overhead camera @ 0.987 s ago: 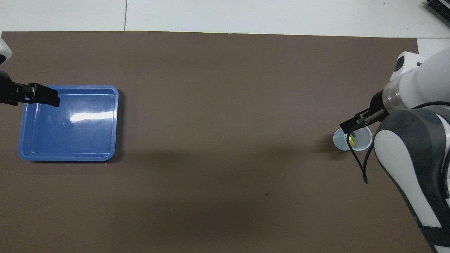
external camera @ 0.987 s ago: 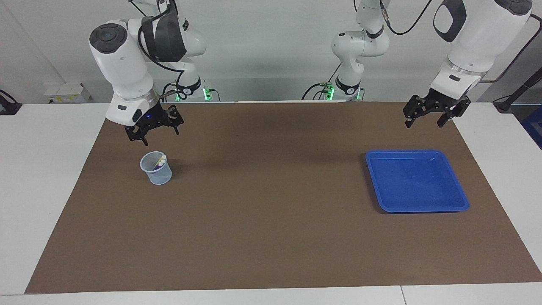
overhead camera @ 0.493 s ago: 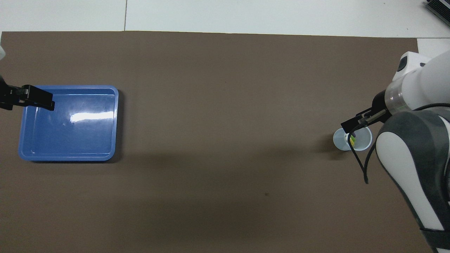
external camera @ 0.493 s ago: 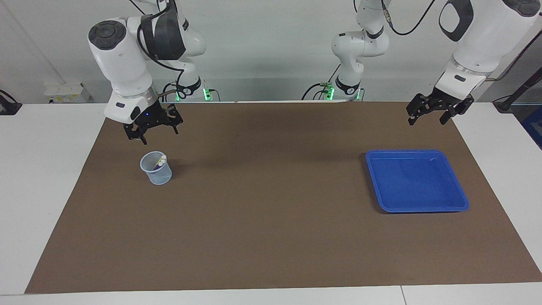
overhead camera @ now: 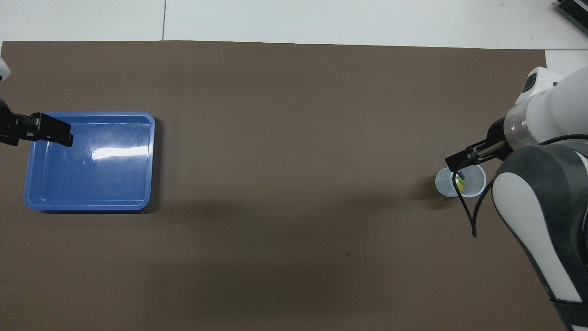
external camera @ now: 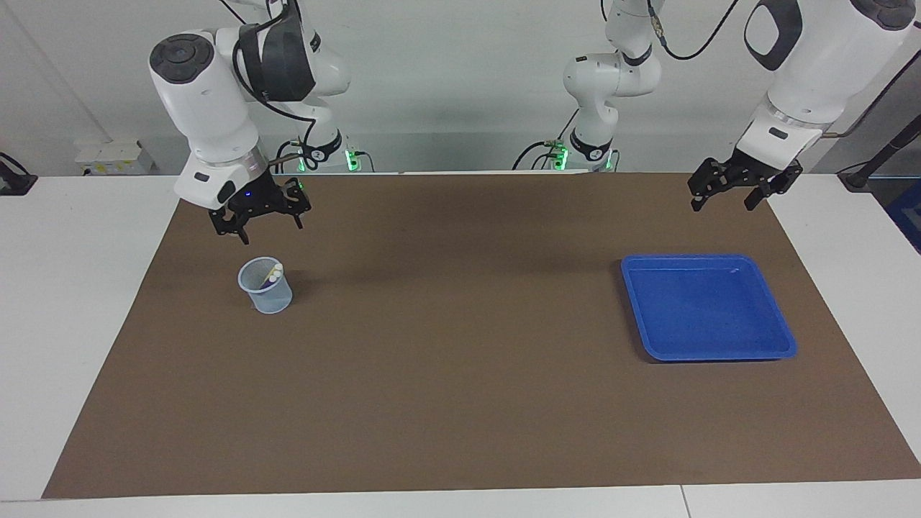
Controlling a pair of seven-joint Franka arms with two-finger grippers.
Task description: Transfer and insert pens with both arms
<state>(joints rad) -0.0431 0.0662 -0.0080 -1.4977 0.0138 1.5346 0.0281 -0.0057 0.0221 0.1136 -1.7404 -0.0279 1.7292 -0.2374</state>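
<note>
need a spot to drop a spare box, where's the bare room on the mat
The widest free patch is the brown mat between the pen cup and the blue tray. The strip from both toward the mat's edge farthest from the robots is bare too. It is crowded only at the cup, under the right gripper.

both arms are glossy white, built of thick rounded segments. the right arm (external camera: 209, 108) carries a dark grey round cap on its elbow joint and a wide black-grey band beside it, with black cables looping past that band. a silver ring sits at its wrist, and a small green light glows just under the ring. the right gripper (external camera: 260, 216) is black and angular. the left arm (external camera: 813, 65) shows a black oval panel and a thin black cable; the left gripper (external camera: 734, 191) is black too. green lights glow at both bases.
</note>
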